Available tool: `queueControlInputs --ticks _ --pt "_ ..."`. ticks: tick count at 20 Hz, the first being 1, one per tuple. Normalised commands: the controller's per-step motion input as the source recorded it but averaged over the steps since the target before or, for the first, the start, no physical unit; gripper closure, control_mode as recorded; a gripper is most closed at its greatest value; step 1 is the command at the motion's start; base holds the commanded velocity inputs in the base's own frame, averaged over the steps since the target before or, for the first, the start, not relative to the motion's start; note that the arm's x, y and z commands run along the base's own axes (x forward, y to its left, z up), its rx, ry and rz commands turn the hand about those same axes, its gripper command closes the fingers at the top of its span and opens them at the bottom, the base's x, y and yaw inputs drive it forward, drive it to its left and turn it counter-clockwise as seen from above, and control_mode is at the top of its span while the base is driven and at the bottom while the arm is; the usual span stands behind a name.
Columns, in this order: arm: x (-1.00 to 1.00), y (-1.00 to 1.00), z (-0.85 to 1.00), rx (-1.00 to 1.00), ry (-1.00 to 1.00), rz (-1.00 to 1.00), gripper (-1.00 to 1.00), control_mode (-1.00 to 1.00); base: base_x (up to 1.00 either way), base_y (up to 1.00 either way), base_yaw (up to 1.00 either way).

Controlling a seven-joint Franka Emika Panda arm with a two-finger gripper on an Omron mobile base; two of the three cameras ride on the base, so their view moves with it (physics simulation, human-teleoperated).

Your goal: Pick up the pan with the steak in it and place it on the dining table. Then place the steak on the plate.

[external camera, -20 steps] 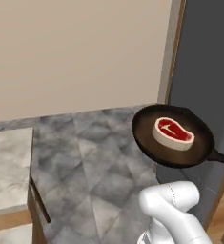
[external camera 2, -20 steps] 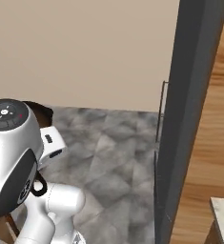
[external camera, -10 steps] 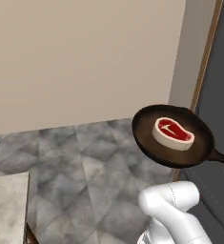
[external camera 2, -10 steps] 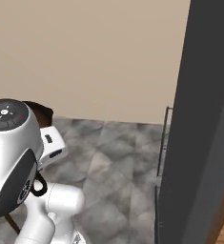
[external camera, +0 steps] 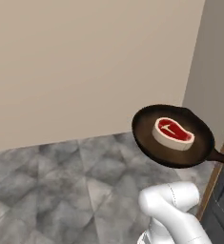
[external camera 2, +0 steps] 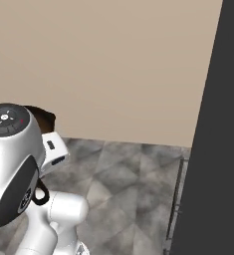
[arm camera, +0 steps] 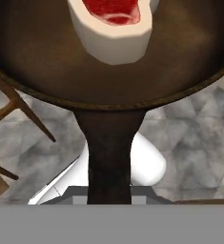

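Frying pan rides aloft above grey marbled floor, steak aboard.

The raw steak lies near the pan's centre, its handle running toward 6 o'clock in the hand view into the robot's fingers, partly closed around it; a beige wall stands behind.

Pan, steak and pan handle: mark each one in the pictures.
pan (external camera: 147,138), left base view, bare dark floor of the pan left of the meat.
steak (external camera: 173,133), left base view, red top face.
pan handle (arm camera: 109,157), hand view, middle of the handle.
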Motion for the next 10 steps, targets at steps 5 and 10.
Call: queueControlInputs --ticks 5,10 --pt "0.00 0.00 0.00 0.00 0.00 0.00 1.00 1.00 1.00 -0.07 0.02" --pt "0.00 0.00 0.00 0.00 0.00 0.00 1.00 1.00 1.00 -0.14 0.04"
